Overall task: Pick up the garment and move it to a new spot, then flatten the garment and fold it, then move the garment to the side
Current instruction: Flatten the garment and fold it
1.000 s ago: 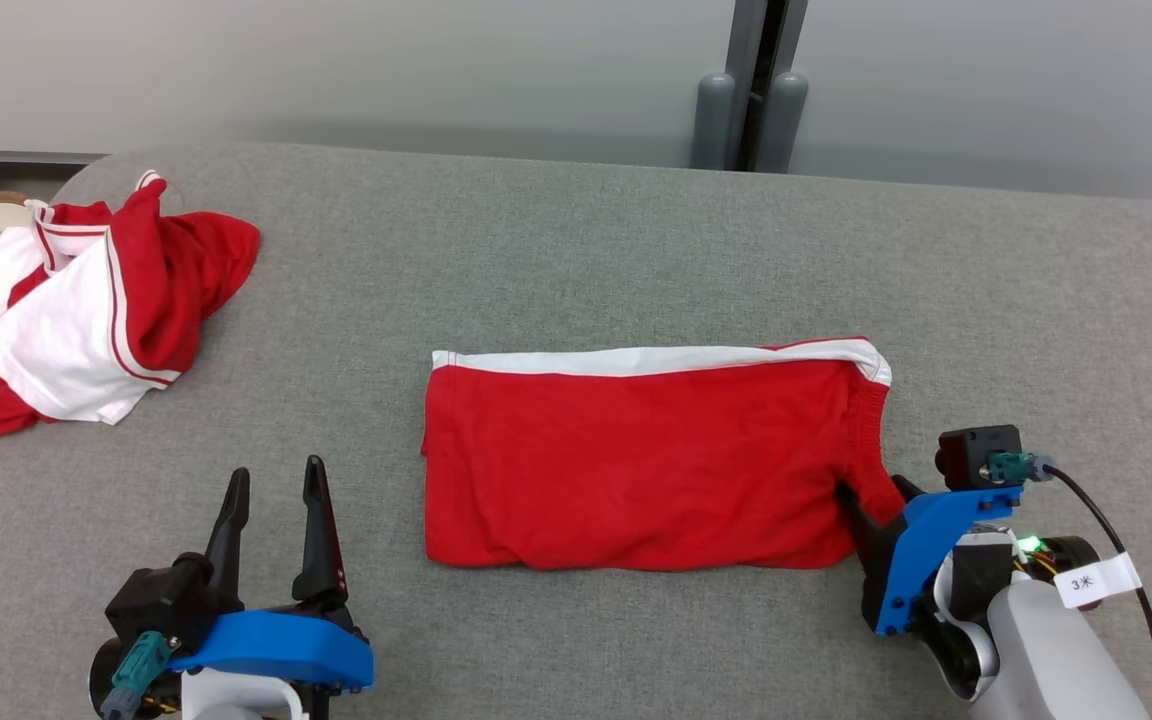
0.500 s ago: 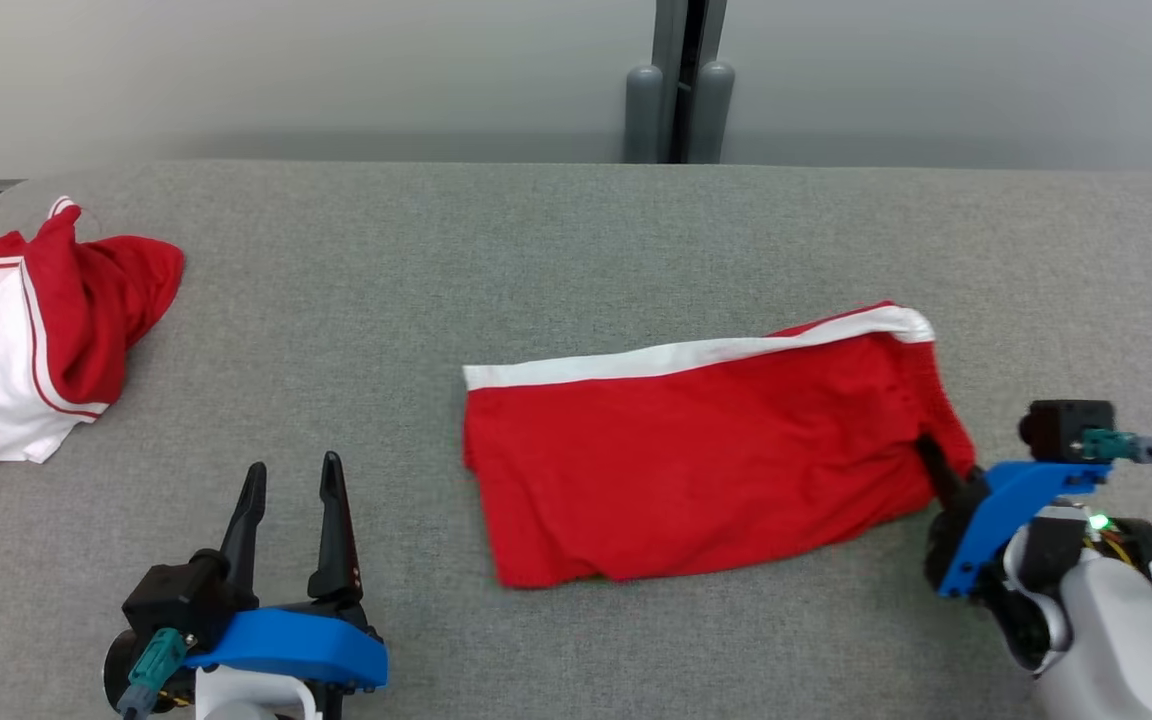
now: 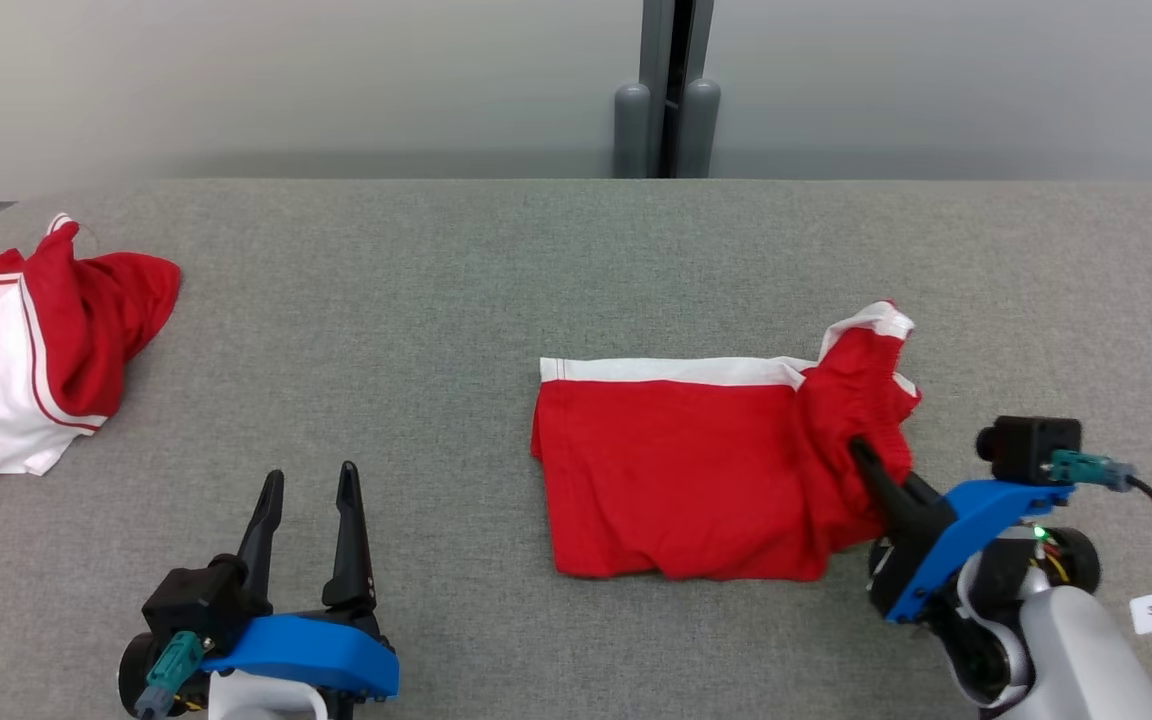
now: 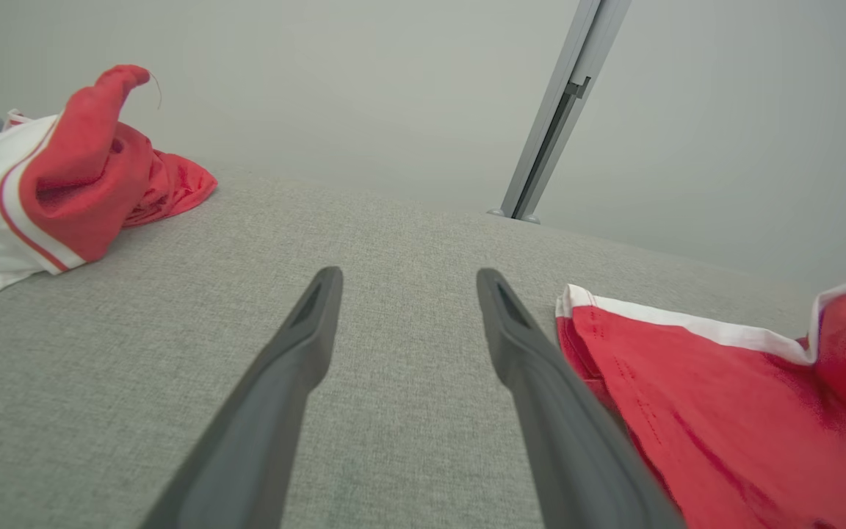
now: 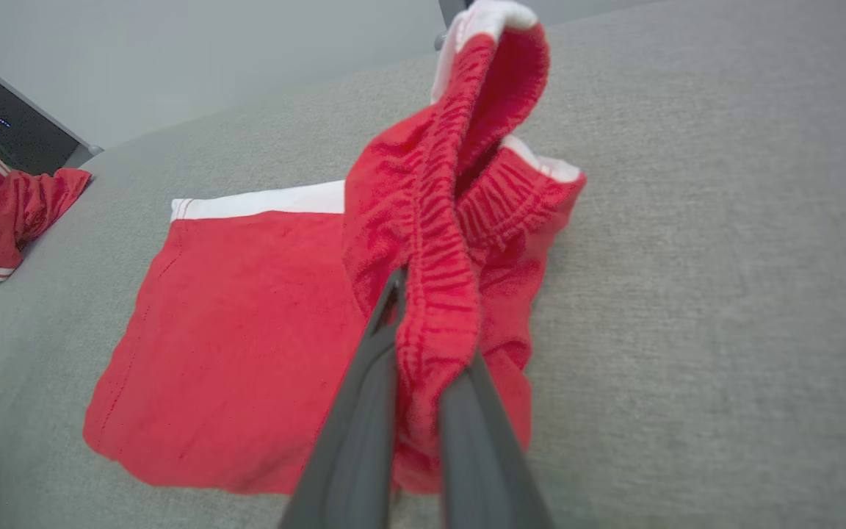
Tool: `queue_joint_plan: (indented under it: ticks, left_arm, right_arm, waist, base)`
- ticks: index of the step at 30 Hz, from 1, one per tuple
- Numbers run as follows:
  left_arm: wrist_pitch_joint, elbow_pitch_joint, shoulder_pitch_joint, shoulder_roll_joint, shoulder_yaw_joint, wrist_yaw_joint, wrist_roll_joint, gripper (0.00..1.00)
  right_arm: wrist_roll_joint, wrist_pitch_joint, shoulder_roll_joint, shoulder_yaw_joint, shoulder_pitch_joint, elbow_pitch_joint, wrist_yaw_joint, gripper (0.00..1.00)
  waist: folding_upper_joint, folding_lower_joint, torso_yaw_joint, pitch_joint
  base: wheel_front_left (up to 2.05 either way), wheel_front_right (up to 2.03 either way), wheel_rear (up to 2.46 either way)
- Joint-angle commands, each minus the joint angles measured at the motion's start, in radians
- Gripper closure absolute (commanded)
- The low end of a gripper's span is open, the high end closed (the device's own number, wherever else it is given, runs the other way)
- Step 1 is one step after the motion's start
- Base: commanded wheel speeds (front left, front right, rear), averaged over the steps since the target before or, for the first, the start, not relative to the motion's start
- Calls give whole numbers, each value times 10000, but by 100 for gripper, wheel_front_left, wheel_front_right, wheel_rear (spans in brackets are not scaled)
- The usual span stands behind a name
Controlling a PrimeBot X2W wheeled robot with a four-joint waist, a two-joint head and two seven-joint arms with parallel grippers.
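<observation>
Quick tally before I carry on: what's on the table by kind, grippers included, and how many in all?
Folded red shorts: 1
Crumpled red-and-white garment heap: 1
Grippers: 2, left gripper open, right gripper shut on the shorts' waistband
Total: 4

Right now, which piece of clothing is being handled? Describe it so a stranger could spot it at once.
On the grey table, look right of centre. The red shorts lie mostly flat there, a white band along the far edge. Unlike the crumpled red-and-white garment at the left end, their waist end is pinched up by the right gripper.
</observation>
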Motion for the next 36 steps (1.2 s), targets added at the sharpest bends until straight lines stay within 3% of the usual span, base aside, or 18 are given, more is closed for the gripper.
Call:
queue_joint_plan:
  ticks: [1, 9, 24, 25, 26, 27, 28, 36]
  left_arm:
    - [-45, 33, -67, 18, -40, -35, 32, 0]
    - [-18, 104, -66, -38, -169, -51, -11, 0]
    - [-34, 187, 41, -182, -124, -27, -68, 0]
    - [-35, 187, 33, -191, -121, -28, -63, 0]
    - [-36, 190, 21, -199, -117, -33, -58, 0]
    - [-37, 196, 1, -209, -115, -46, -53, 0]
    - [-38, 203, -20, -219, -119, -58, -46, 0]
    - [-43, 257, -125, -265, -85, -104, 15, 0]
  right_arm:
    - [137, 52, 126, 374, 11, -210, 4, 100]
    - [391, -11, 362, 2336, -550, -291, 4, 100]
    - [313, -375, 391, 4014, -1719, 1606, 4, 100]
    - [208, -417, 388, 4106, -1794, 1751, 4, 97]
    - [135, -485, 387, 4179, -1869, 1881, 3, 68]
    - [102, -577, 389, 4256, -1919, 1984, 4, 7]
    - [108, -652, 390, 4340, -1946, 2080, 4, 0]
    - [-108, -1954, 387, 4865, -2127, 2076, 3, 0]
  waist:
    - [0, 0, 47, -26]
    - [0, 0, 531, -138]
    - [0, 0, 1121, -97]
    - [0, 0, 1118, -82]
    - [0, 0, 1112, -68]
    - [0, 0, 1107, -55]
    - [0, 0, 1098, -44]
    - [0, 0, 911, -10]
  base:
    - [0, 0, 0]
    - [0, 0, 0]
    - [0, 0, 0]
    - [0, 0, 0]
    - [0, 0, 0]
    - [0, 0, 0]
    - [0, 0, 0]
    - [0, 0, 0]
